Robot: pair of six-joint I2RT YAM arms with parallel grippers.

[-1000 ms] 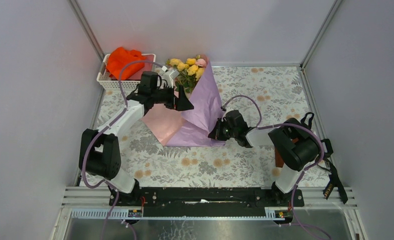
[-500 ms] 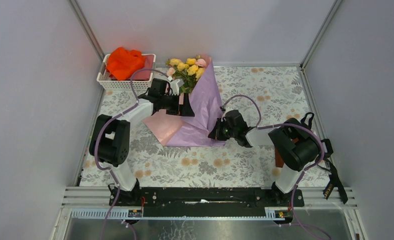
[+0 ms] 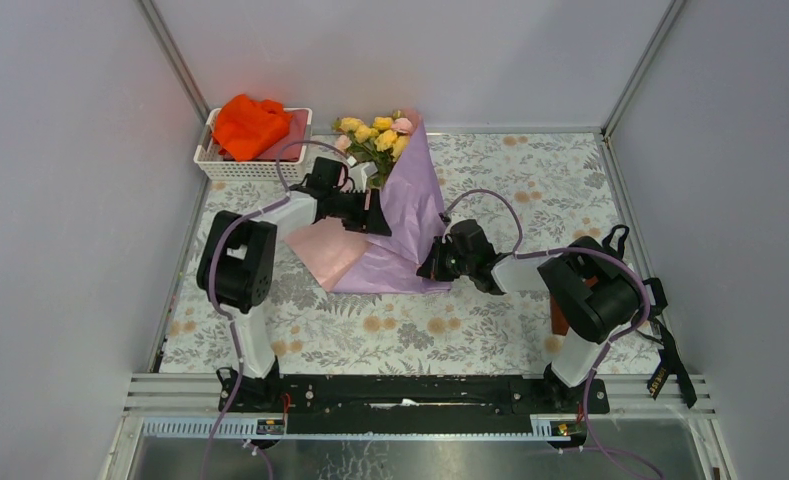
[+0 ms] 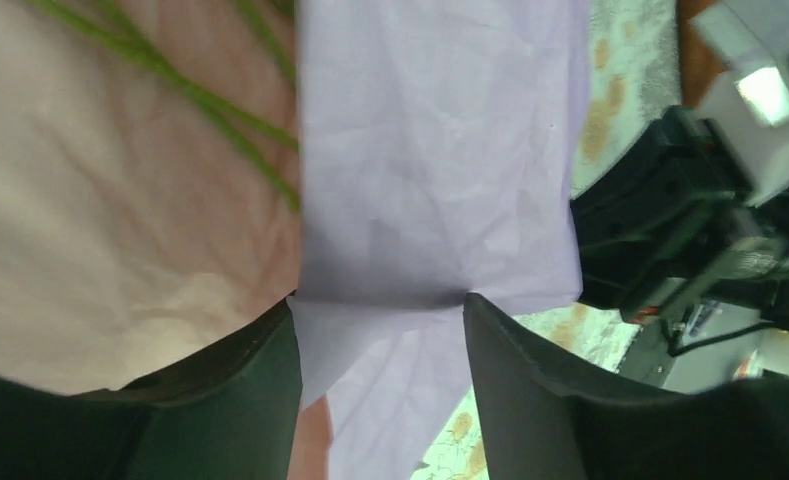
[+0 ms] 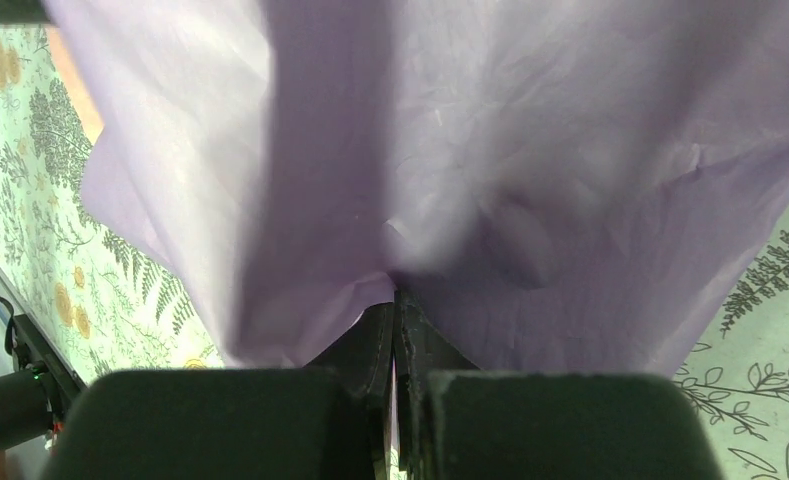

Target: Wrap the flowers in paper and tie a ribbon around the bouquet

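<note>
Top view: the left arm is folded at the elbow left of centre, its forearm stretched right, putting the left tool (image 3: 378, 213) against the left edge of the raised paper (image 3: 410, 200). The flowers (image 3: 375, 135) sit at upper centre, at the top of the sheet. The right arm is folded low on the right, forearm pointing left, with the right tool (image 3: 432, 268) at the paper's lower right corner on the desk (image 3: 530, 190).

Left wrist view: the left tool (image 4: 380, 305) has its jaws apart, a fold of lavender paper (image 4: 430, 150) between them. Green stems (image 4: 220, 110) lie on the pink layer at upper left.

Right wrist view: the right tool (image 5: 395, 300) is pinched tight on the paper (image 5: 530, 150), which fans up across the frame.
</note>
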